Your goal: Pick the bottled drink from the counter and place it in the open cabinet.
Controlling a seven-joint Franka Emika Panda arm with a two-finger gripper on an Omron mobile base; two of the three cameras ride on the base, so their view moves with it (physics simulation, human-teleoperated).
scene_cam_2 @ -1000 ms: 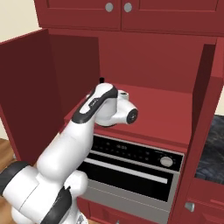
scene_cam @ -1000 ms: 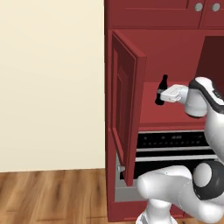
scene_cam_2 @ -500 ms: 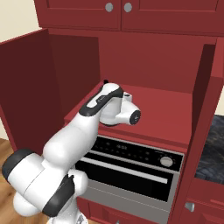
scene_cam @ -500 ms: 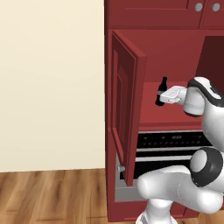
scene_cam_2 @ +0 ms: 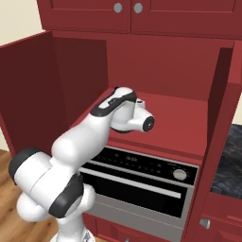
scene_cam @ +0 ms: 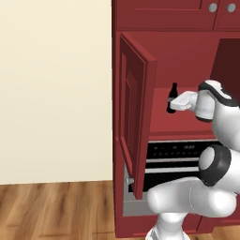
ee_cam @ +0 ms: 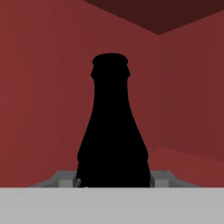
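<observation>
So you are most of the way through: going from the left, the tall panelled door (scene_cam: 133, 117) of the open cabinet (scene_cam: 187, 51) stands swung out toward you, and just past it the bottle (scene_cam: 172, 99) hangs upright inside the red recess, off the tabletop (scene_cam_2: 229, 160) entirely, which shows only as a dark marbled strip at the far right of the right base view. Your pincer (scene_cam: 174, 101) is closed on the bottle's lower body, holding it; in the hand view the black bottle sits squarely between the two fingertips (ee_cam: 159, 177) with the cabinet's red walls behind it. Its base looks to be above the shelf floor (scene_cam_2: 189, 127) rather than resting on it, though you cannot tell the gap for sure. The pick and carry are done; what I judge is left is lowering it onto the shelf, letting go, and backing the arm (scene_cam_2: 90, 137) out over the oven (scene_cam_2: 142, 179) below.
</observation>
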